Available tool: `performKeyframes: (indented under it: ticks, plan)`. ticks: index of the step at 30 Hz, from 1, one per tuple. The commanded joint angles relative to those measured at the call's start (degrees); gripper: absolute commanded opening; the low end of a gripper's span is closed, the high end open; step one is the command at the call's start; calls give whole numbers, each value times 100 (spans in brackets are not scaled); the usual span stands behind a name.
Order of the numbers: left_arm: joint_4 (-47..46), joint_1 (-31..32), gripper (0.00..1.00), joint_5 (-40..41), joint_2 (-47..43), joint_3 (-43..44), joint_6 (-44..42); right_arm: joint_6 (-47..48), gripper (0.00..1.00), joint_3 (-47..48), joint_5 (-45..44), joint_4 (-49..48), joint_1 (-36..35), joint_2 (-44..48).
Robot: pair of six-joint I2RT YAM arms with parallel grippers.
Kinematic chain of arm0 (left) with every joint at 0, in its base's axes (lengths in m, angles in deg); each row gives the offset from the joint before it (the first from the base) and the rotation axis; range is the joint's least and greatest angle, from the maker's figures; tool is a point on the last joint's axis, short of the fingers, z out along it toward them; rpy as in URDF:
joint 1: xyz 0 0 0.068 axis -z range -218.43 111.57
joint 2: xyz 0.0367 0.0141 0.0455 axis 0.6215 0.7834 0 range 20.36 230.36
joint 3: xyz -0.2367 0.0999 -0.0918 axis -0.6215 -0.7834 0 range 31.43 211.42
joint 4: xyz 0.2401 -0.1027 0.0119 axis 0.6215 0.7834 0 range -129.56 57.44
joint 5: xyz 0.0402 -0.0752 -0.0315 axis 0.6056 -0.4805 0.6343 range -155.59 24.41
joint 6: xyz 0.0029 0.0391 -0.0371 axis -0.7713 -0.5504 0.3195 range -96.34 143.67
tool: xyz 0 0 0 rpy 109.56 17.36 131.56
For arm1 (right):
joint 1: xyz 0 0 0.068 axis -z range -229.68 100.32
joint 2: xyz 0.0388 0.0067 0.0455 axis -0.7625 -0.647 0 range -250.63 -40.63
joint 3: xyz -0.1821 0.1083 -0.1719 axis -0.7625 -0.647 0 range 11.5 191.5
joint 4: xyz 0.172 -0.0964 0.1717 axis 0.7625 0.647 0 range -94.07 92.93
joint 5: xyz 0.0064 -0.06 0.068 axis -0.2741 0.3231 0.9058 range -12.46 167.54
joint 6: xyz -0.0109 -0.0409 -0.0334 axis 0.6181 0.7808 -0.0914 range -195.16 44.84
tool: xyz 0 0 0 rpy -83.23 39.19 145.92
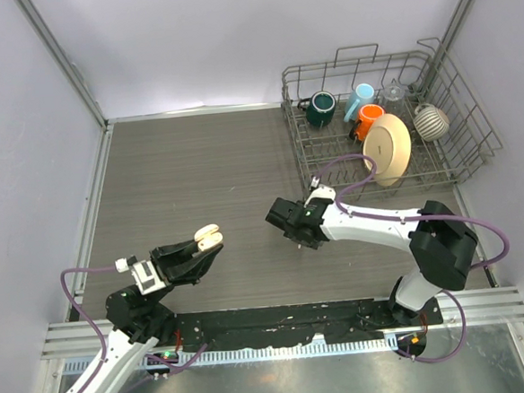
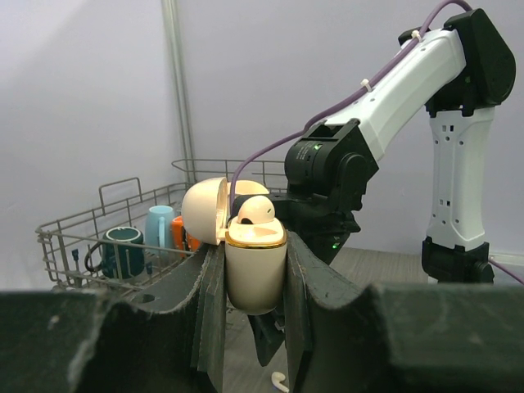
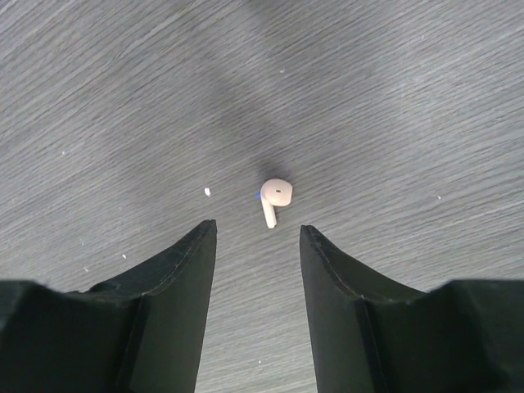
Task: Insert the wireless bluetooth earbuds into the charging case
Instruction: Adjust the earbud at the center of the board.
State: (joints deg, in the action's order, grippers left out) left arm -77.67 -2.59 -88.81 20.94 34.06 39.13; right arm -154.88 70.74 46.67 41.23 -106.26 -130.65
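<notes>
Hovering with fingers spread wide, your right gripper [image 3: 258, 231] is nearer the loose earbud [image 3: 275, 198], which lies on the table [image 3: 123, 98] just ahead of the gap, stem pointing back into it. Your left gripper [image 2: 255, 246] clamps the open charging case [image 2: 255, 278], off to that earbud's left.

Table [image 1: 197, 165]: dull grey-brown top with wood grain, and fine pale scuffs where I see it up close. At the far right corner a wire dish rack [image 1: 325, 64] stands on it. From my right wrist view, one white earbud [image 3: 276, 196] lies on the bare grain, stem pointing toward me. A tiny white fleck [image 3: 207, 191] lies near its left, not touching.
</notes>
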Motion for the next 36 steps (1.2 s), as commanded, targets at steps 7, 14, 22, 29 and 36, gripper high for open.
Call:
performKeyframes:
  ticks: [7,14,22,29,36]
  plan:
    - [-39,2,0,125,-304,-281,-131,-52,46,-44,108,-258,129,-367]
    - [-30,2,0,134,-295,-272,-123,-78,42,-167,169,-416,191,-455]
    - [-4,2,0,134,-295,-281,-123,132,41,-308,231,-601,384,-517]
    - [-4,2,0,143,-304,-281,-140,247,39,-361,363,-812,428,-534]
    - [-4,2,0,169,-295,-281,-158,256,38,-387,450,-856,490,-640]
